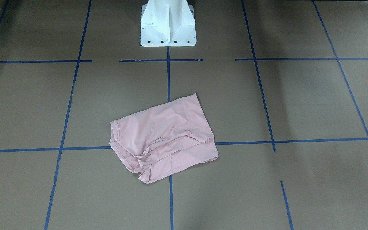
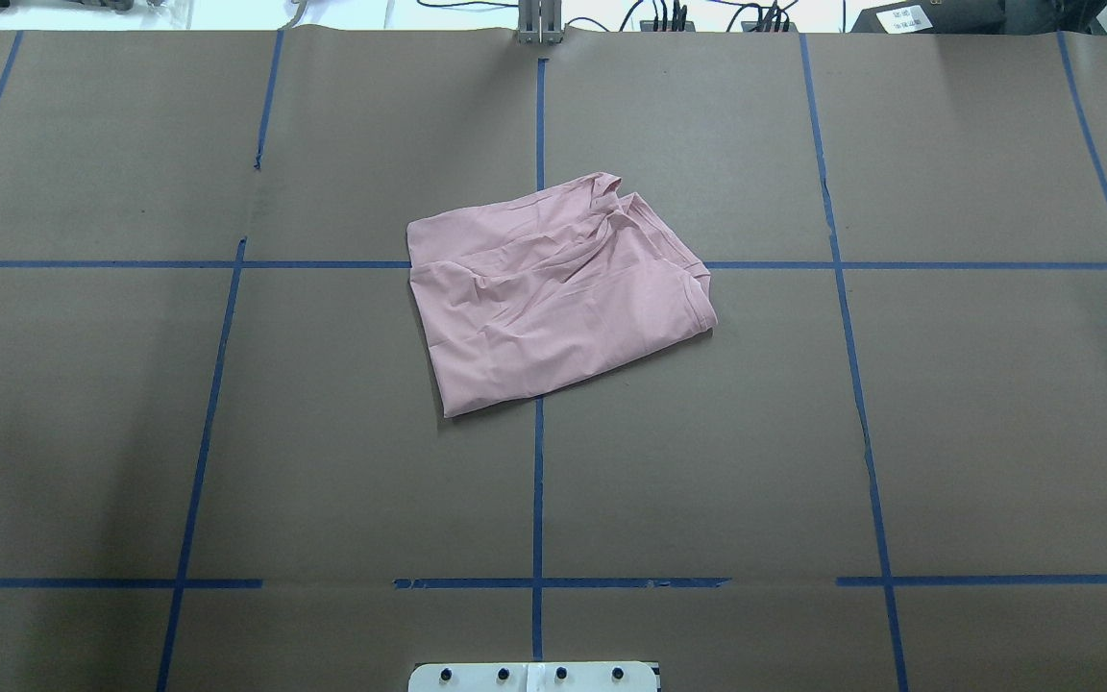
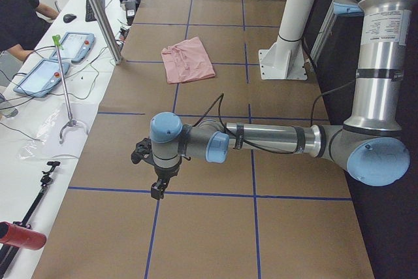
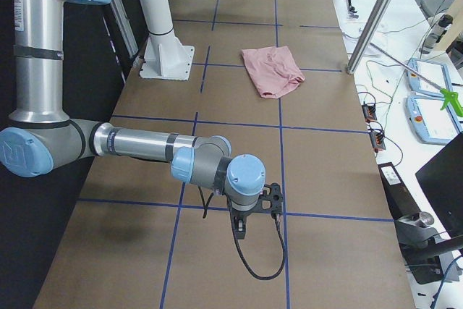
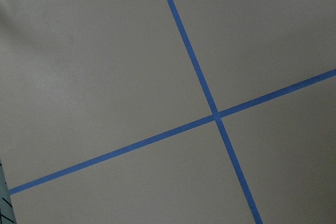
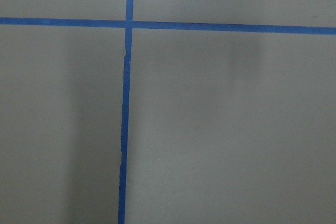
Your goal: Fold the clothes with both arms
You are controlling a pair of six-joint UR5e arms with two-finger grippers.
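You have the pale pink T-shirt [image 2: 553, 298] lying in a rumpled, folded-over block straight out in front of the white pedestal base [image 1: 168, 24], with neither gripper on it.

It rests on the brown table [image 2: 899, 432] across the blue tape cross [image 2: 539, 264]. The left gripper [image 3: 157, 187] hangs over the table well off to one side of the pedestal, the right gripper [image 4: 241, 231] well off to the other. You cannot tell how far either one's fingers are parted.
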